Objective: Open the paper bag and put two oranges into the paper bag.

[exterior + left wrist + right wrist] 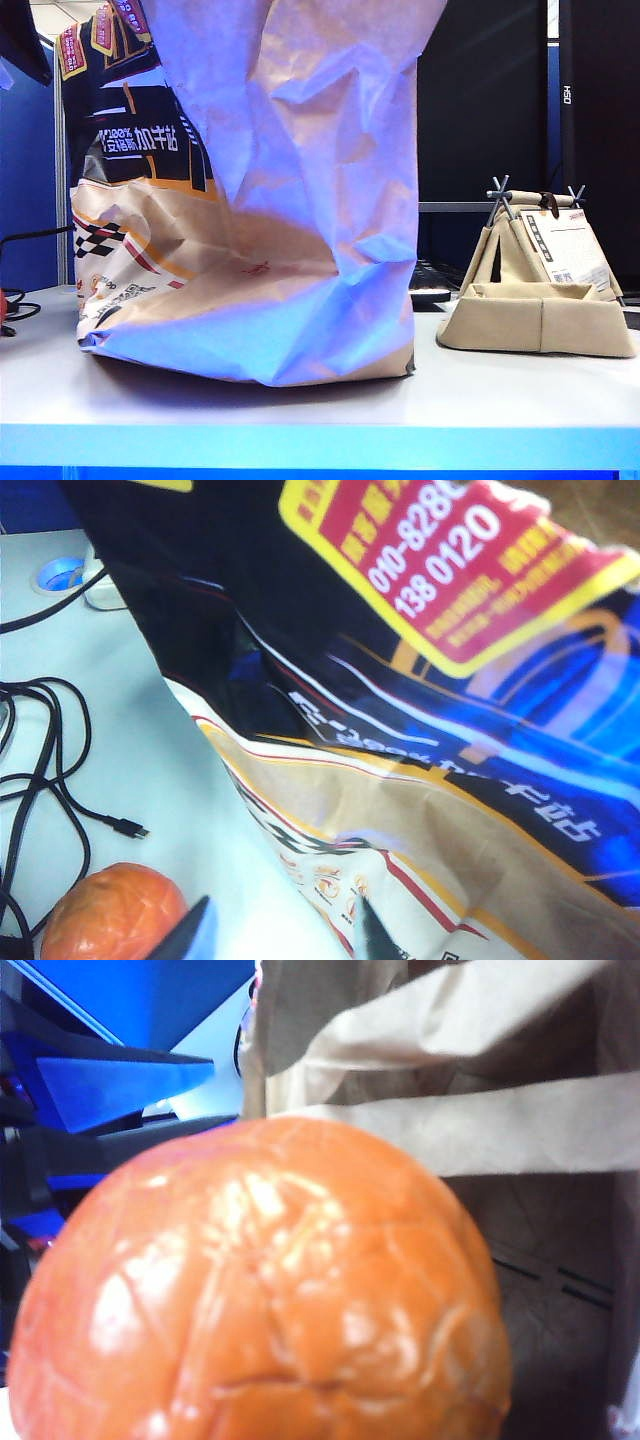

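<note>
The paper bag (270, 200) stands tall and crumpled on the white table (320, 410), its printed side to the left. In the left wrist view my left gripper (283, 938) hangs high beside the bag's printed side (420, 680). Its fingertips (195, 935) are apart with the table and the bag's edge showing between them. One orange (110, 915) lies on the table beside that gripper. In the right wrist view a second orange (260, 1280) fills the picture in front of the bag's tan inside (520, 1130). It hides my right gripper's fingers, which hold it. Only part of my left gripper shows in the exterior view.
A beige fabric tray (540, 315) with a small tent-shaped stand sits at the right of the table. Black cables (40, 780) trail over the table near the loose orange, and a tape roll (60, 575) lies farther off. A keyboard (430, 280) is behind the bag.
</note>
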`<control>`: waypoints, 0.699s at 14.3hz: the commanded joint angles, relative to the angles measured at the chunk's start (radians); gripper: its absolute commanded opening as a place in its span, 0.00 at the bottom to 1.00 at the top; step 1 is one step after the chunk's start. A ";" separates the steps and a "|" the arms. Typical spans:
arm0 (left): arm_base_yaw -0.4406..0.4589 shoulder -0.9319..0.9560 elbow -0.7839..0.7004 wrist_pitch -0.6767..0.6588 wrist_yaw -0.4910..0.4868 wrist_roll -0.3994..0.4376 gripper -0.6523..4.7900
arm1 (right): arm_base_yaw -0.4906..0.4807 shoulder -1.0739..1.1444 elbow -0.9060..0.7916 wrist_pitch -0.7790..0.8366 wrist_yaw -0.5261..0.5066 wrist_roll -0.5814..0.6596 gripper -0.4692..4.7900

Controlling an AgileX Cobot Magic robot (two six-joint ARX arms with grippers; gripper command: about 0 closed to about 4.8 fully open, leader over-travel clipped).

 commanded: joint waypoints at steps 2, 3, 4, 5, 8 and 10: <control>0.001 -0.002 0.002 0.017 0.019 -0.002 0.46 | 0.000 -0.005 0.048 0.013 0.121 -0.003 0.73; 0.001 -0.002 0.002 0.016 0.025 -0.002 0.46 | -0.005 -0.005 0.047 0.002 0.137 -0.003 0.73; 0.001 -0.002 0.002 0.018 0.026 -0.002 0.46 | -0.006 -0.005 0.048 0.006 0.135 -0.003 0.73; 0.001 -0.002 0.002 0.021 0.026 0.000 0.46 | -0.009 -0.005 0.048 0.003 0.154 -0.003 0.86; 0.001 -0.002 0.002 0.030 0.049 0.000 0.46 | -0.008 -0.006 0.048 0.005 0.159 0.007 0.86; 0.001 -0.002 0.002 0.031 0.051 0.000 0.46 | -0.009 -0.006 0.048 0.006 0.162 0.019 0.86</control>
